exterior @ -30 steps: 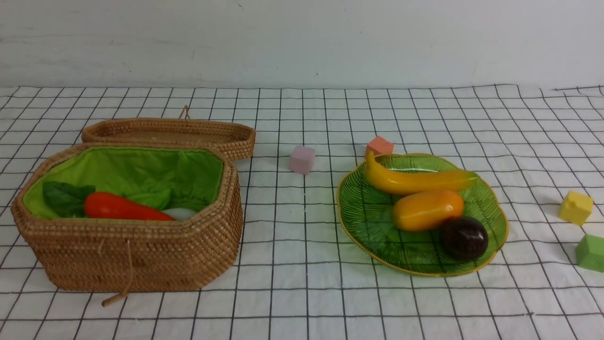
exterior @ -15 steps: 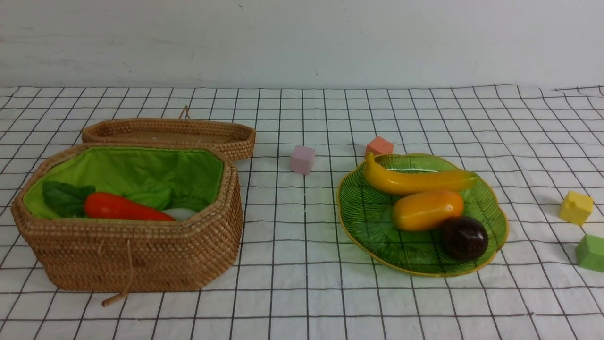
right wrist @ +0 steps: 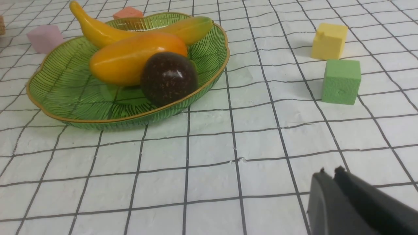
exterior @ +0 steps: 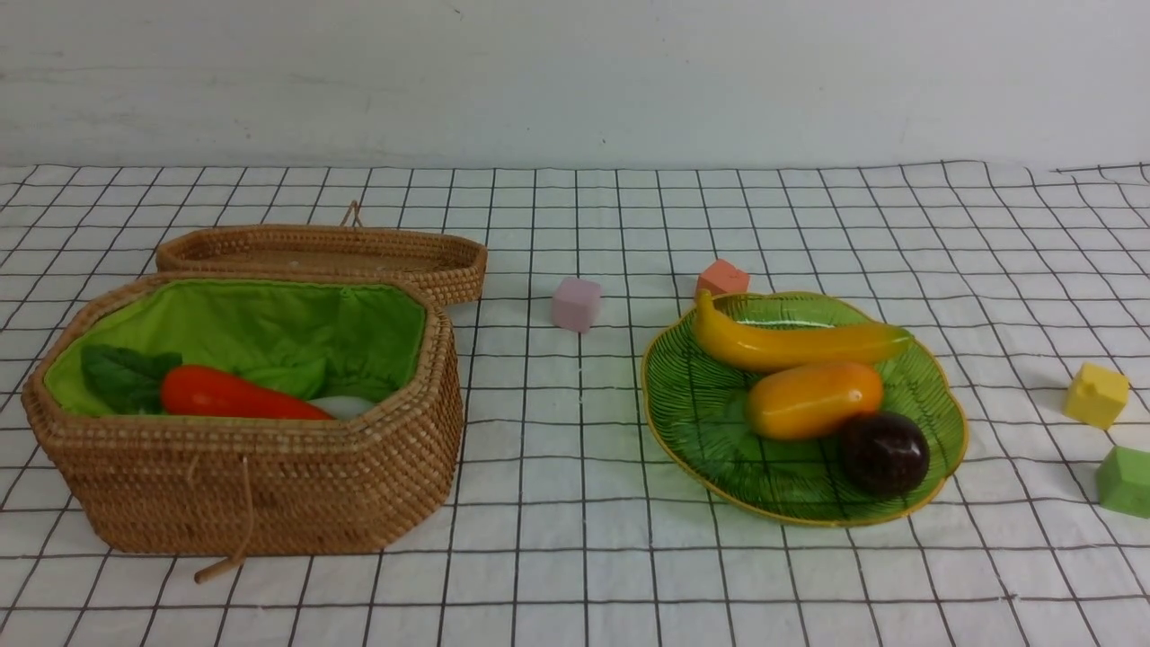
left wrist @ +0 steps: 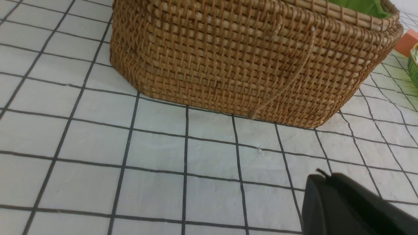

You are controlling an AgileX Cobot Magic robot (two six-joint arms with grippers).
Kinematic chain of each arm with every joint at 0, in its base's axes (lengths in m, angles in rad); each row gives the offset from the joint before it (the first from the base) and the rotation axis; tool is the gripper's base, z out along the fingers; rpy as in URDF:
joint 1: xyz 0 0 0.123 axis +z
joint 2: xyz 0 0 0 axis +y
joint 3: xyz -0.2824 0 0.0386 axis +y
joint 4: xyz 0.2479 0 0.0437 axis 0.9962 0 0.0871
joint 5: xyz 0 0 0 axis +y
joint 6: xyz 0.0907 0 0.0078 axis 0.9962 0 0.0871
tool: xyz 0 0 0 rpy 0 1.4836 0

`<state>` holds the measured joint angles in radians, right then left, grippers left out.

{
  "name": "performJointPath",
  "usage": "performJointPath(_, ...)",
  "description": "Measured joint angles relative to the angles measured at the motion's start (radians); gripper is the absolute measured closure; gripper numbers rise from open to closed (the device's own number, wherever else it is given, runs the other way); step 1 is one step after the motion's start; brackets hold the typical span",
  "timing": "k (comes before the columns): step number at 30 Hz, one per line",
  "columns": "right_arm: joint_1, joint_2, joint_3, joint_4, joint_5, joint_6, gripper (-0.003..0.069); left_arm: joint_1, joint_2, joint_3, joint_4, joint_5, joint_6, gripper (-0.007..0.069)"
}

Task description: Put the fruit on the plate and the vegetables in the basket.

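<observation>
front view: the large octagonal brown woven rattan basket (exterior: pixel 243 485) with bright green fabric lining sits at about eight o'clock on the checked cloth, open so things can be dropped in. inside lie the glossy orange carrot (exterior: pixel 238 395) with dark green leaves, and a sliver of the smooth white radish (exterior: pixel 346 406) just beside it; the gourd is hidden. the flat woven rattan lid (exterior: pixel 323 256) lies behind, touching the basket's rim. at about four o'clock the translucent green leaf-shaped glass plate (exterior: pixel 692 395), ribbed and gold-edged, cradles the long yellow banana (exterior: pixel 791 343), the oval orange-yellow mango (exterior: pixel 813 400) and the round dark purple mangosteen (exterior: pixel 883 454), packed close together. matte foam-like cubes lie scattered: pink cube (exterior: pixel 576 304), orange cube (exterior: pixel 722 276), yellow cube (exterior: pixel 1096 394), green cube (exterior: pixel 1125 480). the sorting looks finished.

left wrist view: the left gripper (left wrist: pixel 321 176) hangs low over bare cloth, near the basket's tight coarse weave and dangling cord; its jaws are pressed together, holding nothing.

right wrist view: the right gripper (right wrist: pixel 329 174) hovers over cloth, apart from the plate; the tips sit nearly together, empty, though whether fully closed i cannot tell.
</observation>
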<state>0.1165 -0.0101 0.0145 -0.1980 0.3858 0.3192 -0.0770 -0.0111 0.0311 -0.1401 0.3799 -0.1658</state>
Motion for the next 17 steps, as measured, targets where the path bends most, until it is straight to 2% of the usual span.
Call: performJointPath(17, 0.000, 0.000, 0.000, 0.000, 0.000, 0.000, 0.0587, 0.000, 0.000, 0.000, 0.000, 0.000, 0.000, 0.0625)
